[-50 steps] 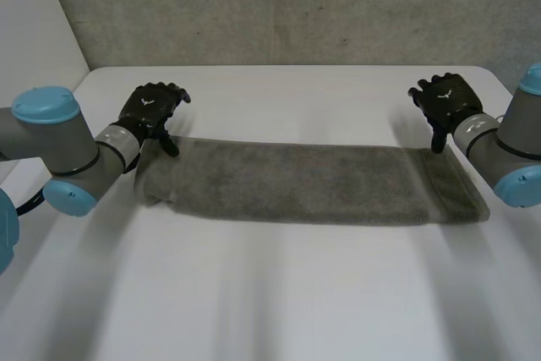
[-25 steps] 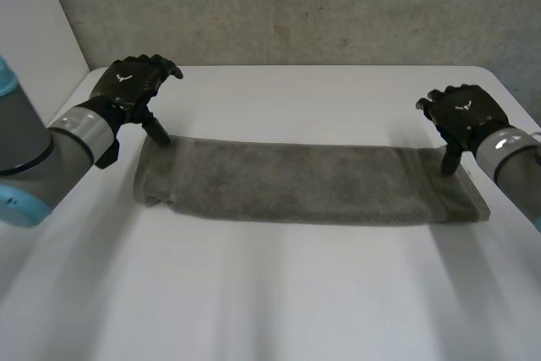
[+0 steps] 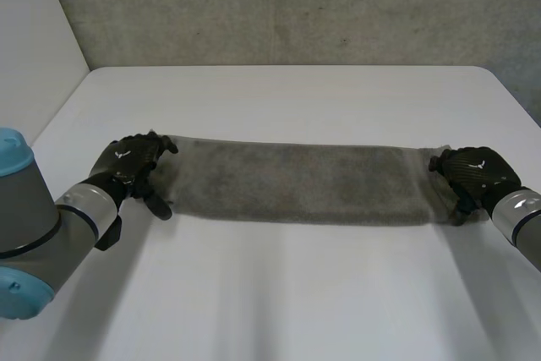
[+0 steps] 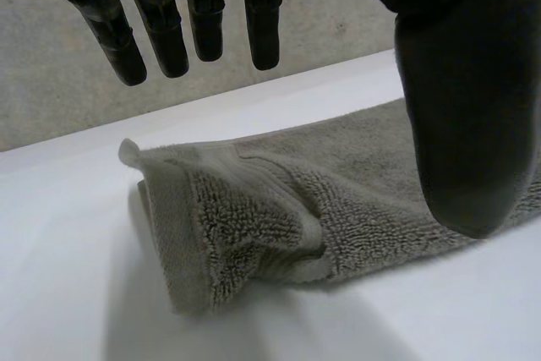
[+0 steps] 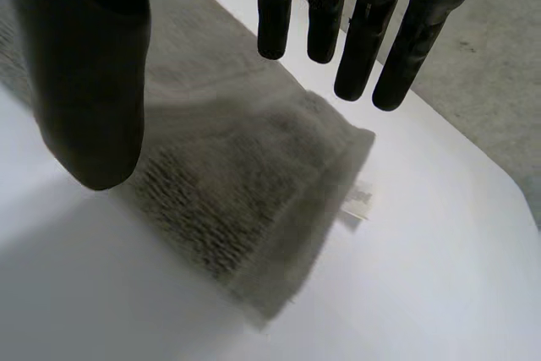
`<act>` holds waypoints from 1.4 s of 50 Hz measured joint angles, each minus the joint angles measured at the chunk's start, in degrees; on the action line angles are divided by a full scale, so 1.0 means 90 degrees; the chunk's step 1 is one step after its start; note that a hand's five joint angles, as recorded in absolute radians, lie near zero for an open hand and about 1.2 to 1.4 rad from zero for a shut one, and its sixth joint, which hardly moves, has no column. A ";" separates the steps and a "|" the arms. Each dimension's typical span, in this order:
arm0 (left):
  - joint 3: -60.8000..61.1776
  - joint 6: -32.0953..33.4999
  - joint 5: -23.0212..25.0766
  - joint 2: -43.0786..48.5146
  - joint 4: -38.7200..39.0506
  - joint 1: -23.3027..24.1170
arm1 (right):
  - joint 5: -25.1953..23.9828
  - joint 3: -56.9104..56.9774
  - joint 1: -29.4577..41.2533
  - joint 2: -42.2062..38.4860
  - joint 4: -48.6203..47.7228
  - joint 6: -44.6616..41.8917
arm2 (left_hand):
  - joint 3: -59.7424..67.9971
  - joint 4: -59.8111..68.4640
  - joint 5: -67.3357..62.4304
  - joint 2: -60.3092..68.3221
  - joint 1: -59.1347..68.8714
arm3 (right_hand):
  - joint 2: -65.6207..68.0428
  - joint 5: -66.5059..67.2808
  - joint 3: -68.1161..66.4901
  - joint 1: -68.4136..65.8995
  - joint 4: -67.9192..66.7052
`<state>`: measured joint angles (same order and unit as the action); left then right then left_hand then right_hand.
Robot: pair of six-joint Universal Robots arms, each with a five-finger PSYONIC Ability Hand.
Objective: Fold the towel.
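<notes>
Towel [image 3: 296, 182], grey terry folded into a long strip, lies flat across the middle of the white table [image 3: 296, 302]. Its left end [image 4: 254, 217] is rumpled, the layers bunched at the near corner. A small label [image 5: 358, 199] peeks from its right end. The left hand [image 3: 131, 166] sits over the left end, fingers [image 4: 203, 14] straight and well apart from the thumb, holding nothing. The right hand [image 3: 473, 177] sits over the right end, fingers [image 5: 363, 31] likewise spread wide and empty. A grey concrete wall [image 3: 296, 6] rises beyond the towel.
</notes>
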<state>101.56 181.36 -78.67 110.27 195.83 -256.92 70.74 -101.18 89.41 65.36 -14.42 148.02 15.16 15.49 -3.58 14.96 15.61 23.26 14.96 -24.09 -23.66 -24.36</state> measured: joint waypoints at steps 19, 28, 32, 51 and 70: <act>0.0473 -0.0181 0.0004 -0.0071 0.0853 -0.0029 | -0.0004 0.0206 -0.0290 -0.0739 -0.0316 -0.0487 | 0.0000 0.0000 0.0001 0.0001 0.0000 | 0.2162 0.1748 -0.2002 -0.2105 -0.1957; 0.0489 -0.0177 0.0001 -0.0067 0.0846 -0.0077 | -0.0055 0.0283 -0.0303 -0.0834 -0.0320 -0.0454 | 0.0000 -0.0001 0.0001 0.0001 0.0000 | 0.5849 0.4715 -0.5691 -0.5338 -0.5704; 0.0498 -0.0179 0.0001 -0.0065 0.0844 -0.0104 | -0.0219 0.0332 -0.0374 -0.0813 -0.0314 -0.0451 | 0.0000 -0.0001 -0.0001 0.0000 0.0000 | 0.5862 0.5564 -0.5729 -0.5567 -0.5757; 0.0505 -0.0180 -0.0001 -0.0070 0.0848 -0.0125 | -0.0402 0.1848 -0.1880 -0.0334 -0.0002 -0.0556 | 0.0000 -0.0001 0.0001 -0.0011 -0.0027 | 0.5862 0.5564 -0.5740 -0.5687 -0.5758; 0.0588 -0.0176 0.0001 -0.0075 0.0853 -0.0109 | 0.0065 0.3247 0.2199 -0.0297 0.1165 -0.0581 | -0.0001 -0.0030 0.0001 -0.0014 -0.0028 | 0.5862 0.5564 -0.5843 -0.5738 -0.5758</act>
<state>106.85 179.77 -78.66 109.60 203.51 -257.91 71.33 -71.95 109.21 62.69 -3.93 142.79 15.15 15.22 -3.57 14.84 15.36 76.01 65.04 -76.68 -75.31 -76.19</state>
